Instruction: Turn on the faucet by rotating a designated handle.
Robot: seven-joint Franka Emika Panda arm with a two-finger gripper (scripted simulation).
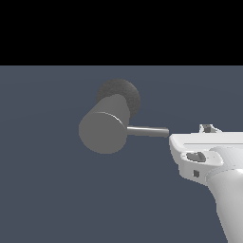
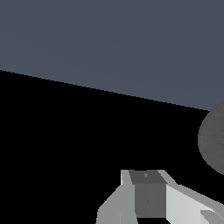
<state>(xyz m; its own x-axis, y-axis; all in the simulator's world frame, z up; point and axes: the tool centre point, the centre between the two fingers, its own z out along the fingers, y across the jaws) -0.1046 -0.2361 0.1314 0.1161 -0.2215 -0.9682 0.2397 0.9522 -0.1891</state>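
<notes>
A flat slate-blue floor (image 1: 57, 199) fills most of the exterior view, ending in a straight edge against a black backdrop above

The white robot arm (image 1: 228, 190) rises from the lower corner on the exterior view's right, its broad white hand body lying level and reaching toward the middle of the scene

The faucet (image 1: 102, 130) stands near the centre: a thick matte grey cylinder with its flat round end turned toward the camera, seated on a darker grey round base (image 1: 124, 92) that shows behind and above it. In the wrist view only a curved grey part of the faucet shows at the frame's edge

The handle (image 1: 148, 131) is a thin grey rod sticking out level from the cylinder's side toward the exterior view's right. Its free end lies just beside the front edge of the hand body; contact cannot be judged

The gripper (image 2: 146, 192) shows in the wrist view as grey and white blocks close to the lens, with nothing seen in its grasp. Whether the jaws are parted or closed cannot be told; in the exterior view the fingers are mostly hidden behind the hand body
</notes>
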